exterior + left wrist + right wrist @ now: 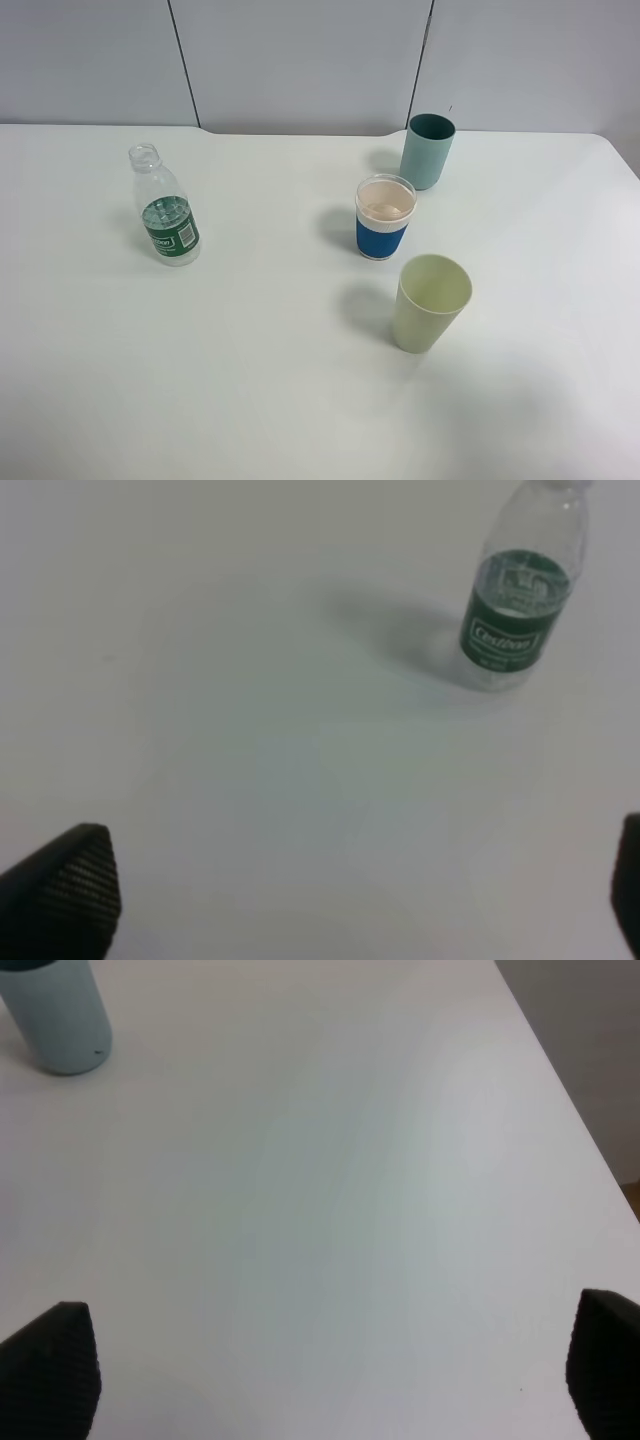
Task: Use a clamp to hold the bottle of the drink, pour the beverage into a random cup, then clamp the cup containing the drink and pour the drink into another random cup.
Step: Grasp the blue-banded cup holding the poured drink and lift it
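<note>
The clear bottle (pixel 166 208) with a green label stands uncapped and upright on the left of the white table (pixel 250 380). It also shows in the left wrist view (pixel 520 590), well ahead of my open, empty left gripper (pixel 360 900). The blue-banded cup (pixel 384 217) stands right of centre. The teal cup (pixel 428 150) stands behind it and shows in the right wrist view (pixel 55 1010). My right gripper (pixel 330 1380) is open and empty, far from the teal cup. Neither arm shows in the exterior high view.
A pale yellow-green cup (pixel 430 302) stands in front of the blue-banded cup. The table's right edge (pixel 560 1090) runs close beside my right gripper. A grey panelled wall (pixel 300 60) stands behind the table.
</note>
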### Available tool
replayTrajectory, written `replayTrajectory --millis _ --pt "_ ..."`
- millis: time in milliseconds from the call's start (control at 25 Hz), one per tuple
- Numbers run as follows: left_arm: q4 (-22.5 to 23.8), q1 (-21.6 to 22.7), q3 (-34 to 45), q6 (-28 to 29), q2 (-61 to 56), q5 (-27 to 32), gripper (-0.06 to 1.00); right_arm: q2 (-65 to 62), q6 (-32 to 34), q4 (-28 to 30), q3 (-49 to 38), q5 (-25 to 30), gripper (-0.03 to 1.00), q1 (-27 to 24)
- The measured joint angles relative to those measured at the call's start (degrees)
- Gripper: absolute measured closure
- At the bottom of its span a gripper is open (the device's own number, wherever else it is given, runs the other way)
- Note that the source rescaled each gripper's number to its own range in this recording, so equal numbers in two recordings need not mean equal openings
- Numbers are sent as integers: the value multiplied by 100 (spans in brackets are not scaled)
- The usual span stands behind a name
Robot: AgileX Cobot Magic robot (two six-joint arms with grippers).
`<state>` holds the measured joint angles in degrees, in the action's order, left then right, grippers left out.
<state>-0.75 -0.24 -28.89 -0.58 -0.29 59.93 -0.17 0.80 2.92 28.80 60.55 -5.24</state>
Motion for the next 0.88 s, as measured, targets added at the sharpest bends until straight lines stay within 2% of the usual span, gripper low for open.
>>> replayTrajectory --millis 880 --pt "0 0 0 6 0 0 -5 0 0 0 0 0 9 0"
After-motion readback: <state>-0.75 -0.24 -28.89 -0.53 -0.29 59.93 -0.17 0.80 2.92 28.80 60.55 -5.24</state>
